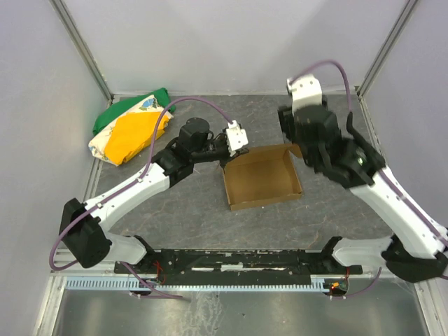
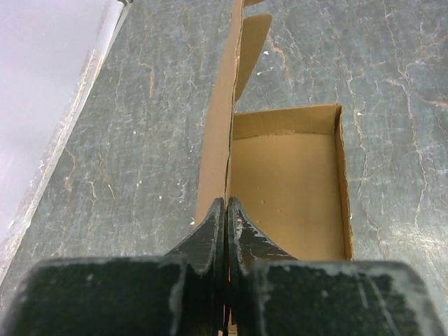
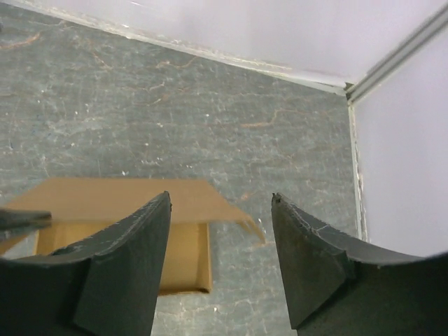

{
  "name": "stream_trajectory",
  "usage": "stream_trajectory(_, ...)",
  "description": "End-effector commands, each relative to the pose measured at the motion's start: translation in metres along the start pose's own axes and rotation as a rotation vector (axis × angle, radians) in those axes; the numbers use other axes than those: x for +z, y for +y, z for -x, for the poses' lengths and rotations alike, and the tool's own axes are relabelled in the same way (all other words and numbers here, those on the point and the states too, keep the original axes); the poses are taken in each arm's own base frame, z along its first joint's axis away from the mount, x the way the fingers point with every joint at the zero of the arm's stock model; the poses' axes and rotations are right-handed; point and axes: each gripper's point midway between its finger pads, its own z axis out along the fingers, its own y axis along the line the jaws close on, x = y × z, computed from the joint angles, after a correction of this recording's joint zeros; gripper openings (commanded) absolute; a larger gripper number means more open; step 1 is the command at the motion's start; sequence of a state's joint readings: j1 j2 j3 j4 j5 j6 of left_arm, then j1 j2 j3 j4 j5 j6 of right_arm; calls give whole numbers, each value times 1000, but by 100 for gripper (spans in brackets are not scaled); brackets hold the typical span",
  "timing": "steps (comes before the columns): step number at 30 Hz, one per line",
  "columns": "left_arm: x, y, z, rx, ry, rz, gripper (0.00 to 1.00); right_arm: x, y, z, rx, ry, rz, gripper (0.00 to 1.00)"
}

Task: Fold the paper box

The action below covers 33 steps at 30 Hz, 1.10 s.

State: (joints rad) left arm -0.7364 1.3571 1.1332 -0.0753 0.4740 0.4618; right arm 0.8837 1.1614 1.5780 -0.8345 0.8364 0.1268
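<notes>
Left gripper (image 2: 225, 204): its fingers are pressed tight together, pinching the edge of an upright cardboard wall at the far left corner of the paper box (image 2: 287, 189). Across the way, the right gripper (image 3: 220, 210) has its fingers (image 3: 133, 259) spread wide with nothing between them, and it hovers above the box's far right corner, where a flap splays outward. The box sits open-topped on the grey table (image 1: 189, 203), between the two arms. Well apart at far left lies a green, yellow and white cloth bundle (image 1: 129, 129).
</notes>
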Motion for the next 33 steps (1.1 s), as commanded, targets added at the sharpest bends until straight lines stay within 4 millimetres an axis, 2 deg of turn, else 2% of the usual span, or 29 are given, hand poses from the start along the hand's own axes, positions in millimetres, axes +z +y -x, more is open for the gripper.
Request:
stream_trajectory(1, 1, 18, 21, 26, -37, 48, 3, 39, 2, 38, 9, 13, 114, 68)
stream_trajectory(3, 3, 20, 21, 17, -35, 53, 3, 68, -17, 39, 110, 27, 111, 68)
stream_trajectory(5, 5, 21, 21, 9, -33, 53, 3, 95, -49, 29, 243, 40, 102, 66)
stream_trajectory(7, 7, 23, 20, 3, -28, 57, 3, 113, -79, 14, 364, 27, 86, 65)
stream_trajectory(8, 8, 25, 20, 1, -26, 61, 3, 125, -90, -9, 409, 41, 68, 65)
stream_trajectory(10, 10, 28, 21, -3, -21, 67, 3, 136, -112, -47, 446, 31, -4, 63)
stream_trajectory(11, 11, 29, 21, -5, -18, 68, 3, 136, -119, -61, 448, -1, -24, 63)
stream_trajectory(12, 12, 30, 22, -6, -18, 70, 3, 140, -120, -84, 454, -5, -31, 63)
stream_trajectory(17, 15, 38, 27, 1, -26, 85, 3, 139, -108, -151, 524, -64, -1, 63)
stream_trajectory(20, 15, 42, 35, 20, -39, 72, 3, 140, -99, -169, 561, -85, 43, 63)
stream_trajectory(26, 13, 51, 40, 23, -58, 50, 3, 145, -58, -169, 496, -186, 303, 67)
stream_trajectory(28, 10, 55, 39, 17, -62, 48, 3, 152, -49, -173, 504, -193, 360, 68)
stream_trajectory(33, 6, 61, 37, -5, -72, 47, 3, 161, -29, -163, 570, -249, 505, 62)
